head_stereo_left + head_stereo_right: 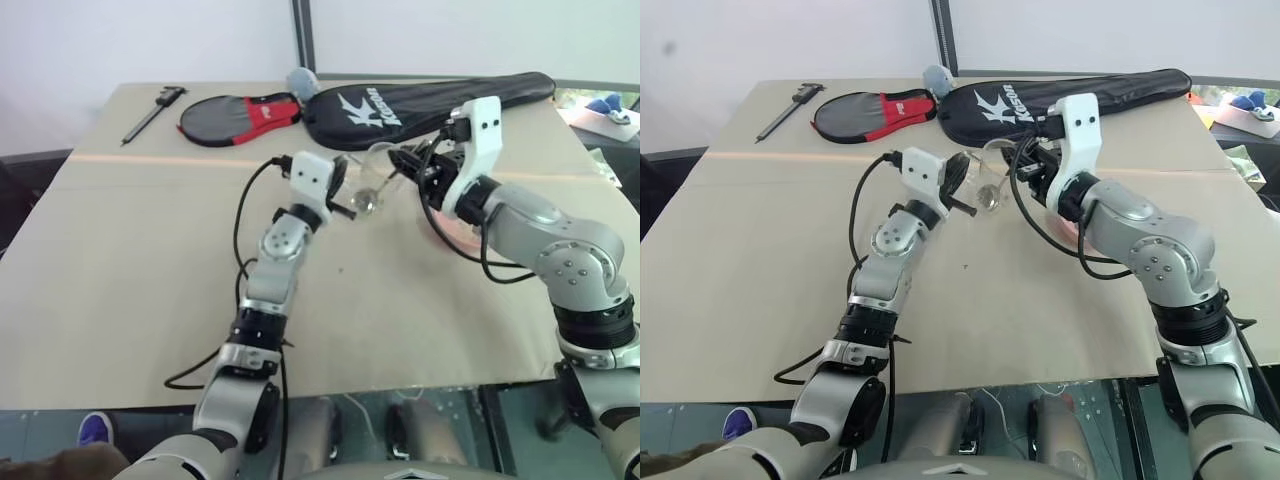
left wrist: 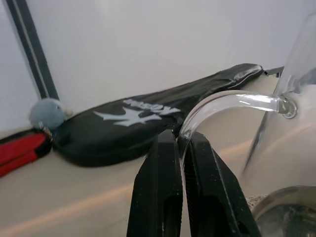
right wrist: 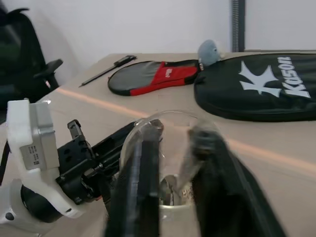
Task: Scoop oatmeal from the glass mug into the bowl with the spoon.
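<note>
The glass mug (image 1: 372,178) hangs tilted above the table's middle. My left gripper (image 2: 180,139) is shut on its curved handle (image 2: 232,101). My right gripper (image 3: 173,143) is level with the mug's rim, coming from the right, its blurred fingers apart with nothing clearly held between them. Inside the mug (image 3: 165,121) I see something shiny, perhaps the spoon, and pale flecks that may be the oatmeal; I cannot make out either for sure. The pink bowl (image 1: 447,236) stands on the table under my right forearm, mostly hidden.
A black racket bag (image 1: 430,100) lies across the far side, with a red and grey paddle cover (image 1: 235,118) and a grey ball (image 1: 300,80) beside it. A black caliper (image 1: 155,110) lies at the far left. A side table with small items (image 1: 610,115) is at the right.
</note>
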Tool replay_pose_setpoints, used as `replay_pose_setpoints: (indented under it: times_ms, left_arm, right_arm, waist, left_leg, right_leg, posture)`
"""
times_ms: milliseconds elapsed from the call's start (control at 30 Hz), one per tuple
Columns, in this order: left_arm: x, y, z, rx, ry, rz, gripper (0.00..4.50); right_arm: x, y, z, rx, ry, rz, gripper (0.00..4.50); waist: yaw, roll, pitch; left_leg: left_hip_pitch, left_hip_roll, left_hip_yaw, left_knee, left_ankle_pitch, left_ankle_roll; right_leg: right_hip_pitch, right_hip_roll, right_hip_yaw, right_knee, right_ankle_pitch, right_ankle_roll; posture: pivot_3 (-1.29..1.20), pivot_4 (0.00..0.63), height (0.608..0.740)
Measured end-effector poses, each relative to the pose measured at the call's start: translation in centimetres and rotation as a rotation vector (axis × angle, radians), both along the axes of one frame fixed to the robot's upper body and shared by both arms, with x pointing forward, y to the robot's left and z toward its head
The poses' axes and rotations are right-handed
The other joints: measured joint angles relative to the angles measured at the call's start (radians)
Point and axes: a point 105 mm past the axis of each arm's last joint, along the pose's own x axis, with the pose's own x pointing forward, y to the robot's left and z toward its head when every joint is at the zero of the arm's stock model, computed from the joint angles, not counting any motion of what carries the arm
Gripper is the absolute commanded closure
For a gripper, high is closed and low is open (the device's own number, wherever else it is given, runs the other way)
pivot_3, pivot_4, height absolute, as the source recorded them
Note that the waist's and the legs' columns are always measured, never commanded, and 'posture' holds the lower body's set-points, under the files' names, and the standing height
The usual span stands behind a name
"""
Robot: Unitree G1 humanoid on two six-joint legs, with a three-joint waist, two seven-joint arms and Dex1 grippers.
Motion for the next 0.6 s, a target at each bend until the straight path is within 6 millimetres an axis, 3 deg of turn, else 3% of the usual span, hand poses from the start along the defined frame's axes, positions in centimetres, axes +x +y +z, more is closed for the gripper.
replay_pose_setpoints:
  times_ms: [67, 100, 200, 300, 500, 533, 600]
  left_arm:
    - [0.1, 1.5, -0.6, -0.044, 0.030, 0.031, 4.50]
    - [0.1, 2.4, -0.8, -0.061, 0.040, 0.050, 4.50]
    - [-0.1, 5.0, -1.8, -0.107, 0.065, 0.111, 4.50]
    - [-0.4, 7.5, -2.8, -0.161, 0.073, 0.173, 4.50]
    - [-0.5, 8.7, -3.2, -0.193, 0.037, 0.203, 4.50]
    - [-0.5, 9.4, -4.1, -0.197, 0.051, 0.229, 4.50]
    - [-0.5, 9.5, -4.6, -0.203, 0.063, 0.237, 4.50]
  right_arm:
    - [-0.4, -0.4, 0.8, 0.007, -0.040, 0.019, 0.90]
    - [-0.9, -0.7, 1.5, 0.001, -0.077, 0.029, 0.59]
    - [-3.0, -2.3, 2.8, -0.025, -0.183, 0.045, 0.59]
    - [-6.3, -2.8, -0.4, -0.058, -0.185, 0.145, 0.59]
    - [-9.8, -4.7, -5.7, -0.326, -0.200, 0.168, 0.59]
    - [-10.6, -5.6, -7.4, -0.366, -0.182, 0.149, 0.59]
    - [-10.9, -6.1, -7.6, -0.374, -0.201, 0.132, 0.59]
  waist:
    - [0.002, 0.000, 0.000]
    - [0.002, 0.000, 0.000]
    - [0.004, 0.000, 0.000]
    - [0.004, -0.001, -0.001]
    - [0.009, -0.002, -0.002]
    - [0.004, -0.002, -0.002]
    - [0.002, -0.002, -0.002]
  left_leg:
    - [0.000, 0.000, 0.000, 0.000, 0.000, 0.000]
    - [0.000, 0.000, 0.000, 0.000, 0.000, 0.000]
    - [-0.001, 0.000, -0.001, -0.001, 0.000, 0.000]
    - [-0.001, 0.000, -0.003, -0.002, 0.000, 0.000]
    - [0.003, 0.000, -0.003, 0.000, 0.000, 0.000]
    - [0.004, 0.000, -0.003, 0.000, 0.000, 0.000]
    - [0.004, 0.000, -0.002, 0.000, 0.000, 0.000]
  right_leg:
    - [0.000, 0.000, 0.000, 0.000, 0.000, 0.000]
    - [0.000, 0.000, 0.000, 0.000, 0.000, 0.000]
    - [0.000, 0.000, -0.001, -0.003, 0.000, 0.000]
    - [0.001, 0.000, -0.002, -0.004, 0.000, 0.000]
    - [0.004, -0.001, -0.002, -0.003, 0.000, 0.000]
    - [0.004, -0.001, -0.001, -0.002, 0.000, 0.000]
    - [0.004, -0.001, -0.001, -0.001, 0.000, 0.000]
  posture:
    - [0.00, 0.150, 0.740]
    - [0.00, 0.150, 0.740]
    - [0.00, 0.150, 0.740]
    - [0.00, 0.150, 0.740]
    - [0.00, 0.150, 0.740]
    - [0.00, 0.150, 0.740]
    - [0.00, 0.150, 0.740]
